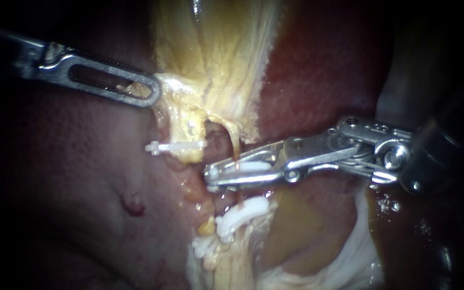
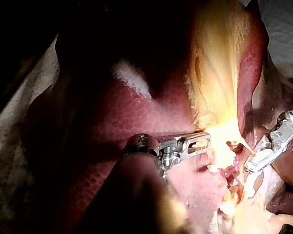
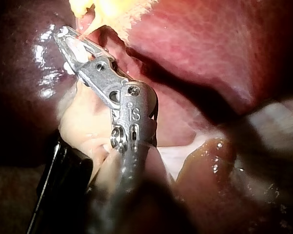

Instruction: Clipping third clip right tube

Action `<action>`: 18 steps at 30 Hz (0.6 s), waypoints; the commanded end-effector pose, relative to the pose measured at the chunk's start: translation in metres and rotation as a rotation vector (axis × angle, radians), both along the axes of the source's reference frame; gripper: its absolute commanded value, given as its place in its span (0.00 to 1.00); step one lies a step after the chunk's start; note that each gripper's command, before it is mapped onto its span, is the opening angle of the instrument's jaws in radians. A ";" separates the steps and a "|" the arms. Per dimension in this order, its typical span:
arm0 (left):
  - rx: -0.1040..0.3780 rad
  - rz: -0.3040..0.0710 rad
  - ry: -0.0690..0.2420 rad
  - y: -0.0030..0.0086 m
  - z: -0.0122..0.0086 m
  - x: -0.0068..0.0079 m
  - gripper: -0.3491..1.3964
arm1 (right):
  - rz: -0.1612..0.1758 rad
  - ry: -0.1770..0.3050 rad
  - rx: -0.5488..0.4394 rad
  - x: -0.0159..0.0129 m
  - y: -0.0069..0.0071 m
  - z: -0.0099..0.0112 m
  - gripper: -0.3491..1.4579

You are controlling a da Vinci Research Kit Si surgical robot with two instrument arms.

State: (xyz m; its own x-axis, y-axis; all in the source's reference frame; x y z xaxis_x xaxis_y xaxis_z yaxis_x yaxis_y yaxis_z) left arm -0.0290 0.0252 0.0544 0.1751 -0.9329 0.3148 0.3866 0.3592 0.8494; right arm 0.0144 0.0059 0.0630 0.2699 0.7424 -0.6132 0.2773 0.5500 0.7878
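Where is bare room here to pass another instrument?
Free: liver under the left instrument, which grips the gallbladder; liver above the right instrument. Crowded: the middle, where that instrument holds a clip between the upper clip and lower clips.

Red liver (image 1: 65,177), small dark-red spot (image 1: 133,205) on it, yellow fibrous tissue (image 1: 216,48) alongside

Supporting surface: a pale, wrinkled cloth (image 2: 287,29), visible in the left wrist view only, where it extends past the liver's edges on two sides. What lies beneath the cloth cannot be determined. Directly on the cloth lies the liver (image 2: 136,122), dark red, glossy and finely mottled, with its rim resting against the fabric. In the endoscope view the liver (image 1: 65,177) forms the whole background.
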 end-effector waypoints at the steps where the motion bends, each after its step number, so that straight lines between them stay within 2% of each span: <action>1: 0.000 0.000 0.000 0.0000 0.0000 0.0000 0.00 | 0.000 0.000 -0.001 0.0000 -0.0001 0.0002 0.00; 18: 0.000 0.000 0.000 0.0000 0.0000 0.0000 0.00 | 0.000 -0.001 -0.002 0.0000 -0.0001 0.0003 0.00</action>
